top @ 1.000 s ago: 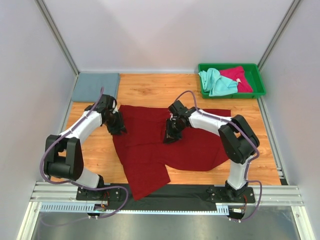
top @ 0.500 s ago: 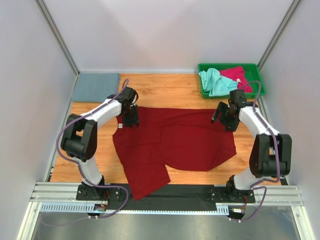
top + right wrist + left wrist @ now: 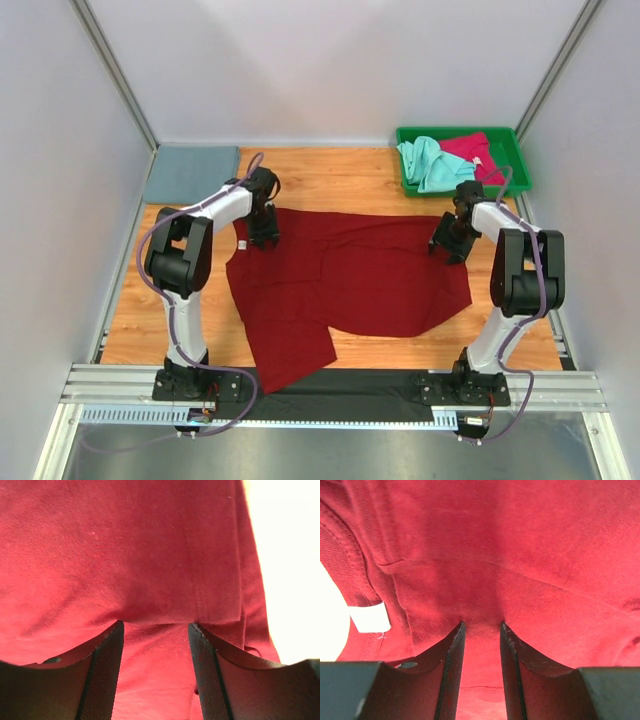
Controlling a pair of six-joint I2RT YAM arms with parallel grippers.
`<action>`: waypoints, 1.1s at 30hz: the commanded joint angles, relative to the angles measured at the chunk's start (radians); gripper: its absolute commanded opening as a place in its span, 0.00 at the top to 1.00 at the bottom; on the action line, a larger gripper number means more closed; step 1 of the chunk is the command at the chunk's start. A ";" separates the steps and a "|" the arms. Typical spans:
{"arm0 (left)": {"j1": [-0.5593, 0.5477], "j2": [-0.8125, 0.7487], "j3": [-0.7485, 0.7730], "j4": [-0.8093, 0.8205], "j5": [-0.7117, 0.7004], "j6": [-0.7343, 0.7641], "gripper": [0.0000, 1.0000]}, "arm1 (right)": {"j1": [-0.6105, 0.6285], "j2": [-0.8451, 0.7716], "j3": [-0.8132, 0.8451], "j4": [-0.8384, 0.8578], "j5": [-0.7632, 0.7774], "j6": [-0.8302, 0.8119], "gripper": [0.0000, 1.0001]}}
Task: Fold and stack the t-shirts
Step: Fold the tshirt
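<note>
Both grippers, left (image 3: 481,626) and right (image 3: 156,625), pinch dark red t-shirt (image 3: 350,280) thinly; uneven pull risks slipping

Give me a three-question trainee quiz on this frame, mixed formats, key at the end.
1. True or false: the dark red t-shirt lies spread on the table.
2. Where is the mint green t-shirt? A) folded at the far left corner B) in the green tray C) under the left hand
3. Fill in: the right hand sits at the dark red t-shirt's far ____ corner.

Key: 1 true. 2 B. 3 right.
</note>
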 commanded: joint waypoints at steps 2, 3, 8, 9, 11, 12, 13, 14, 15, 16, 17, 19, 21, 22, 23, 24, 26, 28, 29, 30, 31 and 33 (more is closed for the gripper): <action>0.061 0.049 0.041 0.020 0.022 -0.002 0.58 | -0.005 0.053 0.072 0.092 -0.020 0.025 0.43; 0.059 0.023 0.040 0.019 0.022 0.015 0.57 | -0.005 0.046 0.081 0.084 -0.016 0.028 0.43; 0.041 -0.144 -0.122 0.088 0.061 0.018 0.54 | -0.009 -0.062 0.051 0.055 0.041 -0.004 0.41; 0.041 -0.209 -0.154 0.094 0.069 0.009 0.54 | -0.009 -0.083 0.016 0.052 0.049 -0.006 0.41; 0.040 -0.288 -0.257 0.097 0.074 -0.025 0.54 | -0.013 -0.155 -0.017 0.053 0.043 -0.003 0.37; 0.030 -0.381 -0.294 0.096 0.072 -0.039 0.54 | -0.015 -0.177 -0.030 0.040 0.033 0.003 0.37; 0.024 -0.429 -0.328 0.091 0.060 -0.060 0.54 | -0.015 -0.215 -0.052 0.032 0.024 0.005 0.34; 0.012 -0.480 -0.390 0.074 0.049 -0.074 0.54 | -0.015 -0.238 -0.067 0.027 0.012 0.008 0.33; -0.017 -0.570 -0.417 0.059 0.034 -0.086 0.54 | -0.015 -0.260 -0.081 0.021 0.000 0.009 0.32; -0.035 -0.610 -0.441 0.039 0.000 -0.100 0.54 | -0.013 -0.281 -0.112 0.018 -0.023 0.016 0.31; -0.057 -0.647 -0.481 -0.011 -0.014 -0.135 0.54 | -0.012 -0.327 -0.125 0.015 -0.034 0.017 0.31; -0.138 -0.731 -0.521 -0.073 -0.070 -0.190 0.54 | -0.007 -0.376 -0.155 0.010 -0.059 0.020 0.30; -0.209 -0.800 -0.596 -0.130 -0.106 -0.293 0.54 | 0.004 -0.450 -0.191 0.010 -0.074 0.025 0.30; -0.273 -0.817 -0.651 -0.151 -0.133 -0.330 0.54 | 0.010 -0.473 -0.214 0.009 -0.092 0.034 0.29; -0.305 -0.833 -0.678 -0.159 -0.139 -0.365 0.54 | 0.013 -0.493 -0.227 0.007 -0.105 0.040 0.29; -0.330 -0.851 -0.702 -0.168 -0.143 -0.451 0.54 | 0.016 -0.537 -0.242 0.012 -0.117 0.048 0.28; -0.387 -0.865 -0.770 -0.177 -0.133 -0.519 0.54 | 0.019 -0.586 -0.297 0.035 -0.171 0.066 0.00; -0.419 -0.867 -0.797 -0.199 -0.150 -0.595 0.54 | 0.021 -0.645 -0.329 0.039 -0.197 0.085 0.00; -0.433 -0.870 -0.819 -0.204 -0.156 -0.609 0.54 | 0.022 -0.657 -0.348 0.032 -0.207 0.089 0.00; -0.436 -0.871 -0.828 -0.205 -0.162 -0.623 0.54 | 0.022 -0.672 -0.356 0.023 -0.214 0.089 0.00; -0.436 -0.876 -0.843 -0.199 -0.164 -0.626 0.54 | 0.024 -0.679 -0.360 0.015 -0.217 0.088 0.00; -0.436 -0.886 -0.860 -0.188 -0.167 -0.634 0.55 | 0.024 -0.676 -0.362 -0.014 -0.224 0.072 0.00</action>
